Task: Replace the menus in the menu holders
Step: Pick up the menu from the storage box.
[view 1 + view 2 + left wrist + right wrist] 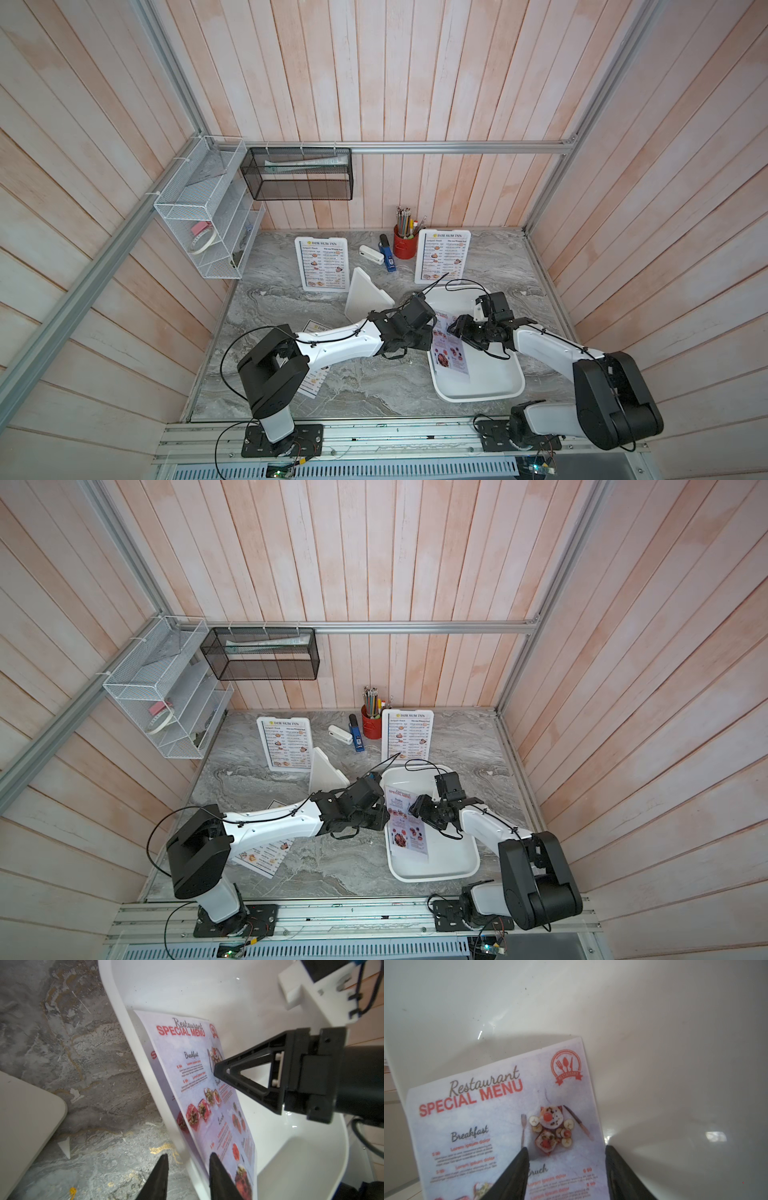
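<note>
Left gripper first: jaws apart, nothing clamped. One finger sits outside the tray wall over the marble. The other lies over the top SPECIAL MENU sheet, so the rim and the paper's edge stand between them.

Right gripper is likewise released. One finger is over the print and its partner hangs off the sheet's side edge, above bare tray floor. Whether that finger actually presses the paper, I can't tell.

My read: I'm lifting one sheet off the pile that lies up against the tray wall. Just under the top sheet a second sheet peeks out with a red letter, so the trick is taking one, not two. I want the left jaws to bite paper only, above the rim, because catching the wall too would drag the whole tray. The right finger should pin or nudge lightly, since thin paper buckles and creases fast.

Further out past the left gripper, the empty menu holder rests on the marble, close by. Beyond it, a standing holder and its twin carry DIM SUM INN sheets near the back wall.
</note>
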